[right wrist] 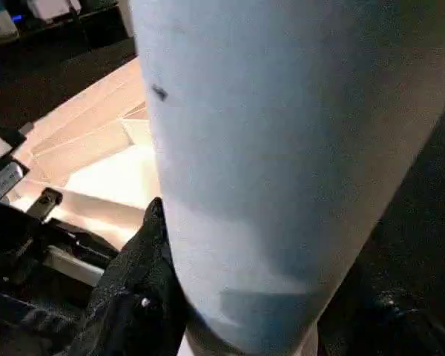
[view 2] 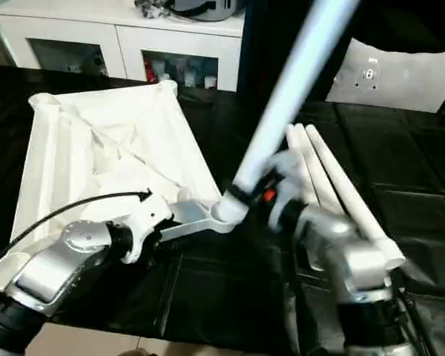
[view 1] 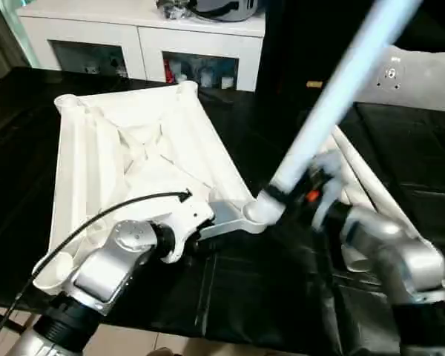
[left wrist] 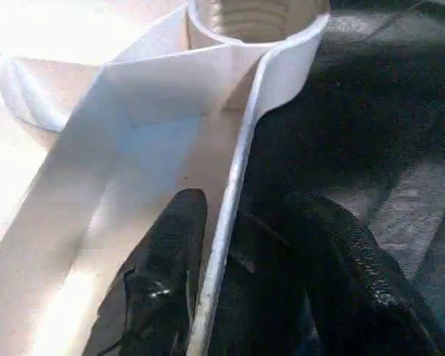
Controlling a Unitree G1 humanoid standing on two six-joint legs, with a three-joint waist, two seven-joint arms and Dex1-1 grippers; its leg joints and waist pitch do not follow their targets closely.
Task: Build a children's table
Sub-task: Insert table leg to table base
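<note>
The children's table top lies upside down on the black-covered surface, ribs up. My left gripper is shut on its near right rim, one black finger inside the thin wall and the other outside. Just beyond it is the round corner socket. A long white leg is held at that socket, leaning up and to the right. My right gripper is shut on the leg just above its base, and a black finger presses its side. Three more legs lie flat behind my right arm.
A white cabinet with shelves stands behind the work surface. A flat white board leans at the back right. A black cable arcs over my left forearm. The surface's front edge runs just below my forearms.
</note>
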